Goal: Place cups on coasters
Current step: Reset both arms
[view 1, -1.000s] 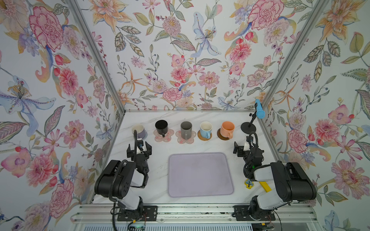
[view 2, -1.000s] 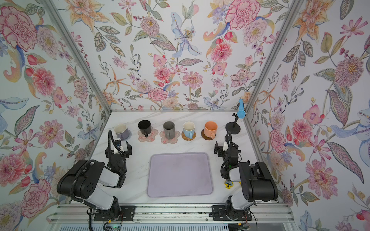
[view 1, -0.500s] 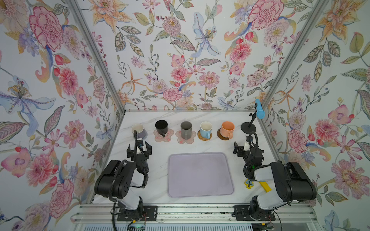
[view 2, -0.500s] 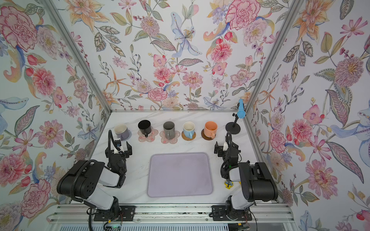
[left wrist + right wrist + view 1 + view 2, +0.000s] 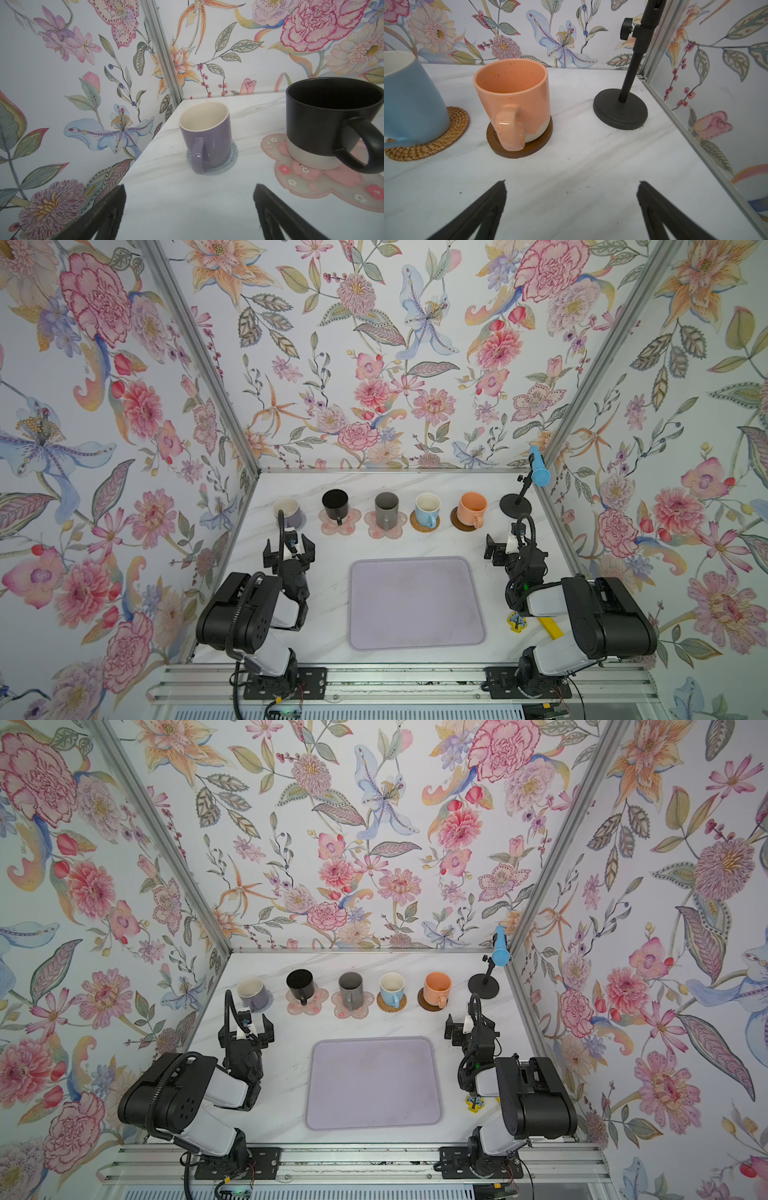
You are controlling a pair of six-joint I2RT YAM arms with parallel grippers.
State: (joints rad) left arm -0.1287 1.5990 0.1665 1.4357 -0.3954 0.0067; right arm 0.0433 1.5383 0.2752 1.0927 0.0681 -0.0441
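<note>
- You have all five cups upright in one row along the back of the table, each on its own coaster, so I judge the task complete
- The lavender mug [image 5: 205, 135] stands on the grey-blue knitted coaster [image 5: 233, 154], handle turned toward your left gripper [image 5: 190, 187]
- The black mug [image 5: 335, 504] rests on a pink flower coaster [image 5: 353, 517], and the grey mug [image 5: 386, 508] on the second flower coaster [image 5: 375, 531]
- The light blue mug [image 5: 411, 104] sits on the rattan coaster [image 5: 452, 133]; the peach mug [image 5: 512, 93] sits on the brown disc [image 5: 535, 145], handle facing your right gripper [image 5: 571, 182]
- Both sets of jaws are spread wide and hold nothing; each gripper hangs short of the row, apart from the mugs, which keeps the fingers off the handles
- The large lavender mat [image 5: 415, 601] lies between the arms and the black stand base [image 5: 515, 506] is near the peach mug; neither is a coaster, so leave them alone
</note>
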